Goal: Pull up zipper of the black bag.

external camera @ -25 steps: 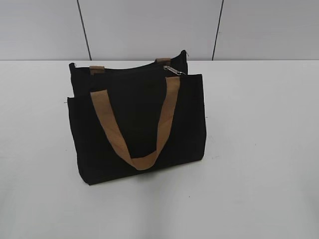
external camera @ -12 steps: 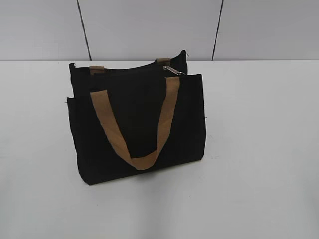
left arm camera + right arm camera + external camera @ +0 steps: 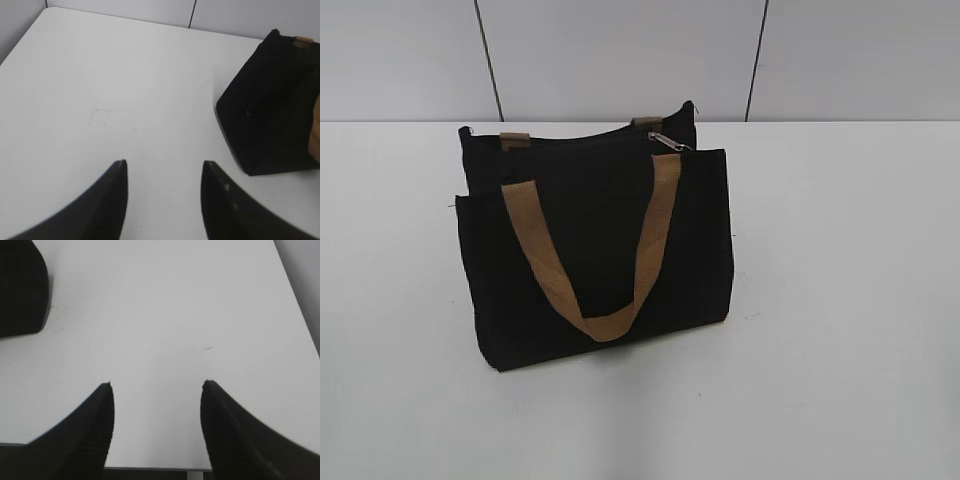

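Observation:
The black bag [image 3: 600, 250] stands upright on the white table, a little left of centre in the exterior view. A tan strap handle [image 3: 590, 250] hangs down its front. The zipper's silver pull tab [image 3: 667, 141] lies at the right end of the top edge. Neither gripper shows in the exterior view. In the left wrist view my left gripper [image 3: 164, 162] is open and empty over bare table, with the bag's end [image 3: 270, 105] to its right. In the right wrist view my right gripper [image 3: 157, 384] is open and empty, with the bag's corner [image 3: 20, 290] far to its upper left.
The white table [image 3: 840, 300] spreads around the bag on all sides. A grey panelled wall [image 3: 620, 55] stands behind it. The table's near edge [image 3: 150, 469] shows between the right jaws, and its left corner [image 3: 45, 10] shows in the left wrist view.

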Robot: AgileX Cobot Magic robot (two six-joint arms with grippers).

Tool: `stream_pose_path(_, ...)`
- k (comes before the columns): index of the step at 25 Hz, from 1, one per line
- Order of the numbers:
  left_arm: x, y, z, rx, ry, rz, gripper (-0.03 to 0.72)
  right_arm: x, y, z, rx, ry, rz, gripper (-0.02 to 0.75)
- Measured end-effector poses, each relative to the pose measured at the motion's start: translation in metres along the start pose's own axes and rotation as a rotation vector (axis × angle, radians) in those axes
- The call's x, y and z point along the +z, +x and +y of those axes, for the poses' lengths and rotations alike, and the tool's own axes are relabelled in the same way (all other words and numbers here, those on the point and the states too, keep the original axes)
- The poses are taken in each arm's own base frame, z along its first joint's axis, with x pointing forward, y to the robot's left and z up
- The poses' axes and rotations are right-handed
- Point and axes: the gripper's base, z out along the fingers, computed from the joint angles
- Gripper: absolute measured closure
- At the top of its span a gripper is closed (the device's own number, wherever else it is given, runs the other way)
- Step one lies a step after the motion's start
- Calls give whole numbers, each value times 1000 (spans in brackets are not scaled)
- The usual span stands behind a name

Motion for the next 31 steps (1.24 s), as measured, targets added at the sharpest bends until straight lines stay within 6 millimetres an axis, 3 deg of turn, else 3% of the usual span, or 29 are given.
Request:
stream_pose_path(16,0,0,0,-6,-13,-1,331,0,0,1,35,56,2,306)
stream_pose_path(31,0,0,0,-6,-13,-1,448,0,0,1,35,56,2,306)
